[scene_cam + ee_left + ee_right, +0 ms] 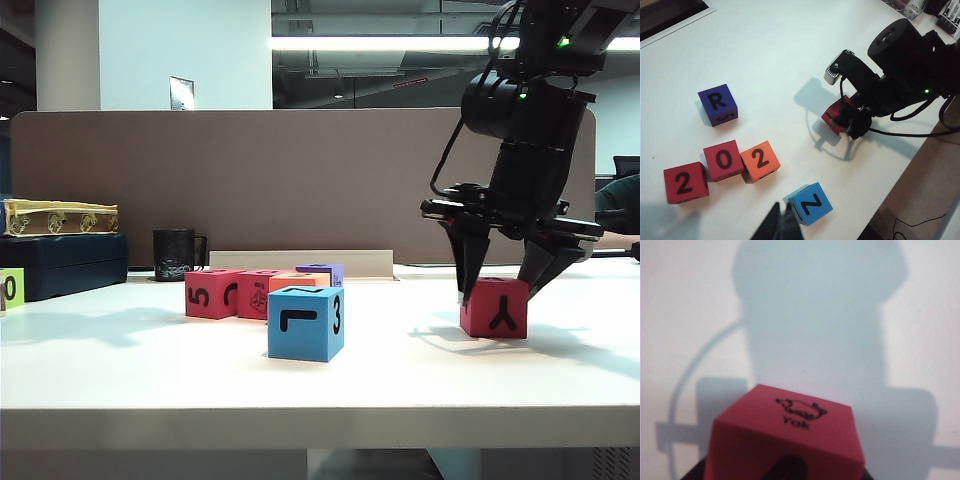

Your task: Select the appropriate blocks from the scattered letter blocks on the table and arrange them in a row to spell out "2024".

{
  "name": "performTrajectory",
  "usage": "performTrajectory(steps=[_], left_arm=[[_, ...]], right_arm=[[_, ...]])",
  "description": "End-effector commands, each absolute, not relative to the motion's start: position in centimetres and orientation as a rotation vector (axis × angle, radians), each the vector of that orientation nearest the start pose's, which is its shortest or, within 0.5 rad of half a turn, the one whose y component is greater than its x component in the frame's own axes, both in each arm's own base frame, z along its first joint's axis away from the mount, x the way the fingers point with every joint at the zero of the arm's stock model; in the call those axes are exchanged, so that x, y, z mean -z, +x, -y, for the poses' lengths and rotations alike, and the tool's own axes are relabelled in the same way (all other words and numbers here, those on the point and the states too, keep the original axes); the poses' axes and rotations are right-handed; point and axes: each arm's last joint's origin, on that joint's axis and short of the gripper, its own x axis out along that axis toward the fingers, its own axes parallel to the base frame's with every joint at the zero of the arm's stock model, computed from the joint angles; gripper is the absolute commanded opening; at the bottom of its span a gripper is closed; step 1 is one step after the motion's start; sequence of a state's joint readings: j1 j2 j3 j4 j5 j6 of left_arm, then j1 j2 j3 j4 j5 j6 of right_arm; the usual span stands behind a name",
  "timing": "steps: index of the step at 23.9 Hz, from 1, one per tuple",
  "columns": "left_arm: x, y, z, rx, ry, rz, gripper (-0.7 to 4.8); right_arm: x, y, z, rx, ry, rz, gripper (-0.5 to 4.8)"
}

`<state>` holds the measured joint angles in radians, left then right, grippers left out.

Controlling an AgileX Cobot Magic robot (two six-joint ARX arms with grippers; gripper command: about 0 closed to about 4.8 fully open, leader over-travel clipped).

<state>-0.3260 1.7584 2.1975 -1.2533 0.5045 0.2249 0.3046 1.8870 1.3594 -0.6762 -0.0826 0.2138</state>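
Observation:
On the white table [150,370] three blocks stand in a row reading 2, 0, 2: a red one [685,182], a red one [723,160] and an orange one [760,160]. A red block marked Y [495,308] rests apart on the right, one side bearing a yak drawing [790,430]. My right gripper [497,290] reaches down over it with a finger against each side. My left gripper [782,222] hovers shut and empty beside the blue N block [810,202]. It does not show in the exterior view.
A purple R block [717,103] lies behind the row. The blue block [305,322] stands nearest the front edge. A black mug [174,254], a dark box [60,265] and a yellow-green cube [10,290] sit back left, before the brown divider [300,170].

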Motion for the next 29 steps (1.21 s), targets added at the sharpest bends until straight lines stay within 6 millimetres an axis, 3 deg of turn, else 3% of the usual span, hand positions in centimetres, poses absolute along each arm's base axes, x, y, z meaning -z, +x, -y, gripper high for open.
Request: performTrajectory(steps=[1,6,15,23,29], left_arm=[[-45.7,30.6,11.7,0.843,0.145,-0.724,-0.06],[-45.7,30.6,11.7,0.839,0.148,-0.718,-0.06],[-45.7,30.6,11.7,0.839,0.147,-0.722,-0.06],[-45.7,30.6,11.7,0.839,0.147,-0.725,-0.06],[-45.7,30.6,11.7,0.839,0.147,-0.725,-0.06]], right_arm=[[-19.3,36.3,-11.7,-0.221,0.062,-1.213,2.55],[-19.5,36.4,-12.2,-0.301,0.141,-1.204,2.37],[-20.2,36.2,-16.3,-0.441,0.113,-1.069,2.37],[-20.4,36.4,-16.8,-0.464,0.12,-1.026,2.39],[-19.3,36.7,-17.1,-0.484,0.154,-1.054,2.43]])
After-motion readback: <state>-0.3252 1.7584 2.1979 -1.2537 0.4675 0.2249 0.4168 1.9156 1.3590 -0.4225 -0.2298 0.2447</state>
